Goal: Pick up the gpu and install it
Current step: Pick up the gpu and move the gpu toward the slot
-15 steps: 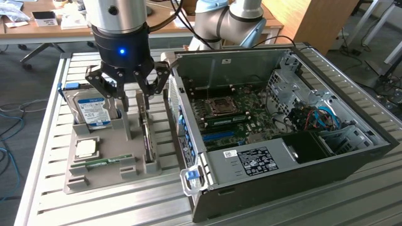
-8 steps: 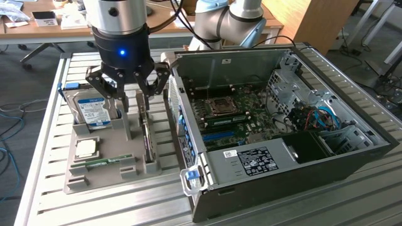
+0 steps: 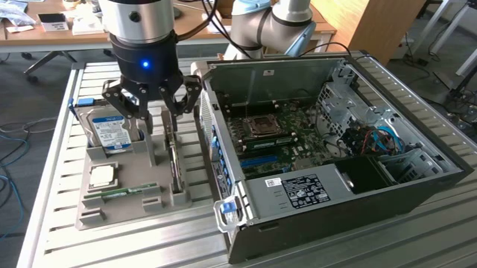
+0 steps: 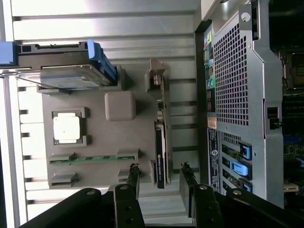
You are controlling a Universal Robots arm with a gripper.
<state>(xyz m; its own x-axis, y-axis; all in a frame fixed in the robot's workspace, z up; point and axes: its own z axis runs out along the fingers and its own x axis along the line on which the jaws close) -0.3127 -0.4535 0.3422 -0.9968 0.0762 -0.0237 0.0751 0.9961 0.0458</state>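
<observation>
The gpu (image 3: 175,163) is a thin dark card standing on edge in a slot of the grey parts tray (image 3: 138,207), right beside the open computer case (image 3: 387,190). My gripper (image 3: 158,118) hangs above the card's nearer half, open. In the wrist view the gpu (image 4: 162,137) runs lengthwise between my two fingertips (image 4: 134,170), which stand apart on either side of its near end without touching it; the gripper (image 4: 159,170) holds nothing. The motherboard (image 3: 280,137) lies exposed inside the case.
On the tray sit a silver hard drive (image 3: 111,133) with a blue-white label, a square processor (image 3: 103,176) and a green memory stick (image 3: 119,193). The case's rear panel (image 4: 235,95) stands close to the gpu. Everything rests on a slatted metal table (image 3: 111,245).
</observation>
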